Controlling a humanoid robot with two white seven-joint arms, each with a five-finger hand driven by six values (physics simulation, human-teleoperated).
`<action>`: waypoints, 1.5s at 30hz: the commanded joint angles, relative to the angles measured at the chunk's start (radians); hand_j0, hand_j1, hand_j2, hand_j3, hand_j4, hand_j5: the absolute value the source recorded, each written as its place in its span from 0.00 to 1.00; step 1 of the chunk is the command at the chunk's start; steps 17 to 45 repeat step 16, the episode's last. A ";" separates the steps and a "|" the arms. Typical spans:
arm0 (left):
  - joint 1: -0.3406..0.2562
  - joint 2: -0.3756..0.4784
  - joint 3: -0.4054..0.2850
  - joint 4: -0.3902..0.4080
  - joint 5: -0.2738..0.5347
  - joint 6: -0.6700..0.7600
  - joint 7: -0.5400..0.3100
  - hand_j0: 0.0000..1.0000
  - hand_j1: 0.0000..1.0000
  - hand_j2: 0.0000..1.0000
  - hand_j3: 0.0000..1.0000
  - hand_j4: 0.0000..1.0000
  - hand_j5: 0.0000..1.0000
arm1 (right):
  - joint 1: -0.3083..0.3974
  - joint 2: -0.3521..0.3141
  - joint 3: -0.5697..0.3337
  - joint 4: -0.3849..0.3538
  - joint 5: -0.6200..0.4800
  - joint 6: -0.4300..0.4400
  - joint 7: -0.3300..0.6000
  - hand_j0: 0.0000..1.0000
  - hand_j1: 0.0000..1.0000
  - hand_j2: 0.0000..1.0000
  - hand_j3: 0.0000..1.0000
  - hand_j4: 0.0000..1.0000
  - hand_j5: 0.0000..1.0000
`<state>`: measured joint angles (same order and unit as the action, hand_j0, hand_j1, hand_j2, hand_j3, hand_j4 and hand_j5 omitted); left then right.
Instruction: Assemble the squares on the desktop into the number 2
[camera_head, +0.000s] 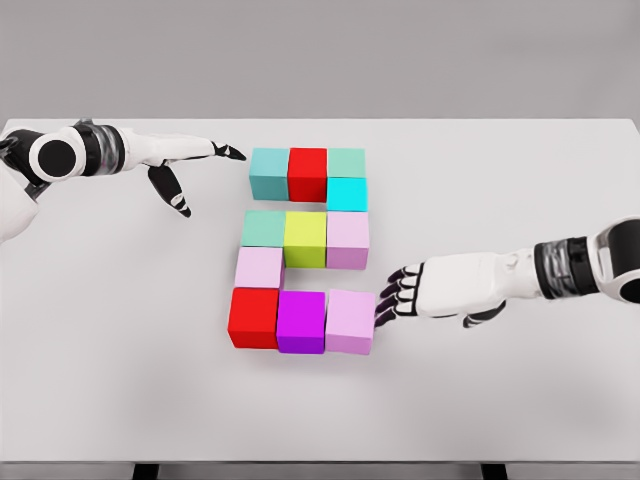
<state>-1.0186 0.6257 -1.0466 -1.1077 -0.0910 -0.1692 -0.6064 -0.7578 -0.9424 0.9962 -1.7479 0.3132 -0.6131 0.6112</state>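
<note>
Pink cube (350, 322) touches the right hand's (420, 292) open fingertips (385, 312).

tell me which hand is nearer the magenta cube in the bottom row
Right. The right hand sits beside the bottom row, one pink cube away from the magenta cube. The left hand is far off at the upper left, by the top row.

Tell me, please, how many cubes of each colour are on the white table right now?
Teal cubes: 3 (top left, top right, middle left)
Red cubes: 2 (top middle, bottom left)
Cyan cube: 1
Yellow-green cube: 1
Light pink cubes: 3 (middle right, left connector, bottom right)
Magenta cube: 1
Total: 11 cubes
</note>
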 joint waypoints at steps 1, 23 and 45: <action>0.000 0.002 0.002 0.002 0.000 0.002 0.000 1.00 1.00 1.00 1.00 1.00 1.00 | -0.002 -0.006 -0.005 0.010 -0.005 0.002 0.000 1.00 1.00 1.00 1.00 1.00 1.00; 0.000 0.034 0.003 0.014 -0.001 0.007 0.007 1.00 1.00 1.00 1.00 1.00 1.00 | -0.005 -0.024 -0.130 0.289 -0.197 0.002 0.000 1.00 1.00 1.00 1.00 1.00 1.00; 0.000 0.034 0.003 0.014 -0.001 0.007 0.007 1.00 1.00 1.00 1.00 1.00 1.00 | -0.005 -0.024 -0.130 0.289 -0.197 0.002 0.000 1.00 1.00 1.00 1.00 1.00 1.00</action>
